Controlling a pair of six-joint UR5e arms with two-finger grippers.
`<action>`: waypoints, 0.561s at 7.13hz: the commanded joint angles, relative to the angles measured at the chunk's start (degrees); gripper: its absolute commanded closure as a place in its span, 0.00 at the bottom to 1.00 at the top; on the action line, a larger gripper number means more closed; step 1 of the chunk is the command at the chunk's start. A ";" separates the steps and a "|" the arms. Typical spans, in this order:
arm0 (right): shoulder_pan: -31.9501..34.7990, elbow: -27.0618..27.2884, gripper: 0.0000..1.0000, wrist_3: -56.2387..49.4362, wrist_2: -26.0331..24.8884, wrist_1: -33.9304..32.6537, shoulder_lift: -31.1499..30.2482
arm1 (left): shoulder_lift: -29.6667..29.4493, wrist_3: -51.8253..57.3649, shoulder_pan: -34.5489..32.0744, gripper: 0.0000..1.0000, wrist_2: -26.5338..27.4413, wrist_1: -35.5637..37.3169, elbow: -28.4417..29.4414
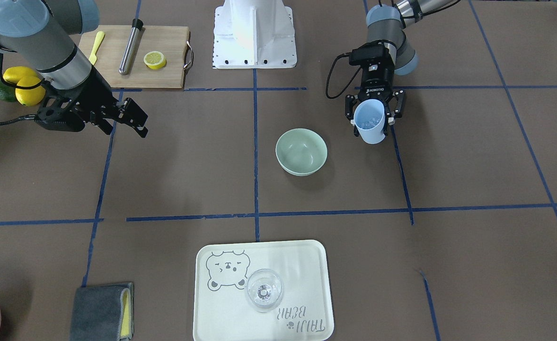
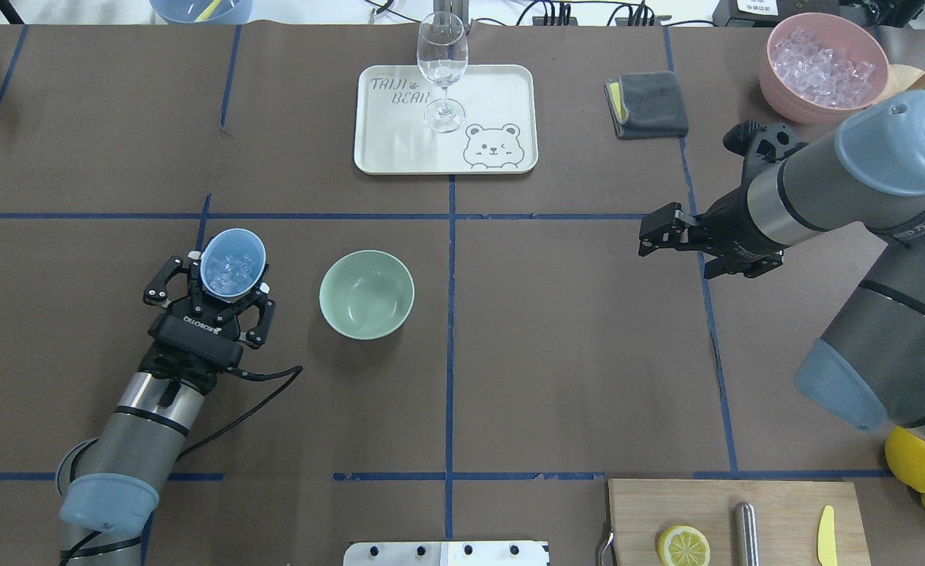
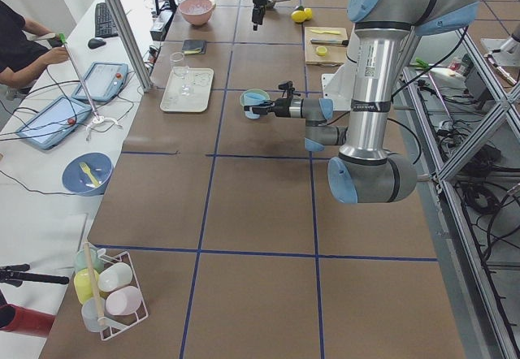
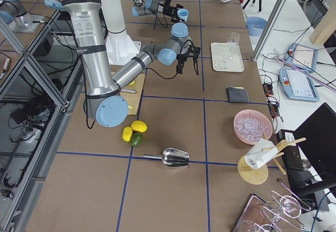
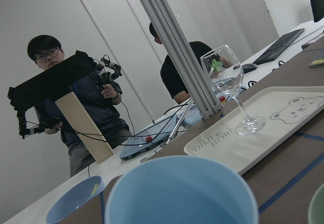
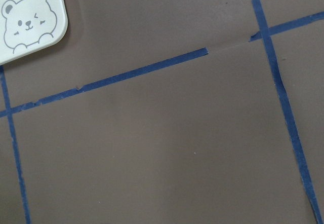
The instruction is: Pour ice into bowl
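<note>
Several clear glassy ice cubes (image 2: 230,269) in blue cup (image 1: 372,135) | left gripper (image 2: 229,275) clamped on cup | right gripper (image 2: 649,234) apart | mint bowl (image 2: 366,297) beside

My left arm (image 2: 144,420) and right arm (image 2: 839,185) are grey tubes with pale blue joint caps. My left gripper (image 2: 222,277) and right gripper (image 2: 651,234) are black, 2 linked fingers each; the left reads ROBOTIQ in white. A black cable (image 2: 273,374) loops off my left wrist. My base (image 1: 254,33) is white.
</note>
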 commanded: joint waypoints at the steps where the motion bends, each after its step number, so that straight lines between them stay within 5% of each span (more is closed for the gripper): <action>1: 0.25 1.13 0.00 -0.03 0.04 0.03 -1.15 | -5.32 1.61 0.31 1.00 -1.11 14.99 -0.38; 4: 0.25 1.23 0.00 -0.03 0.04 0.03 -1.50 | -5.50 23.18 -0.74 1.00 -7.76 19.19 -0.99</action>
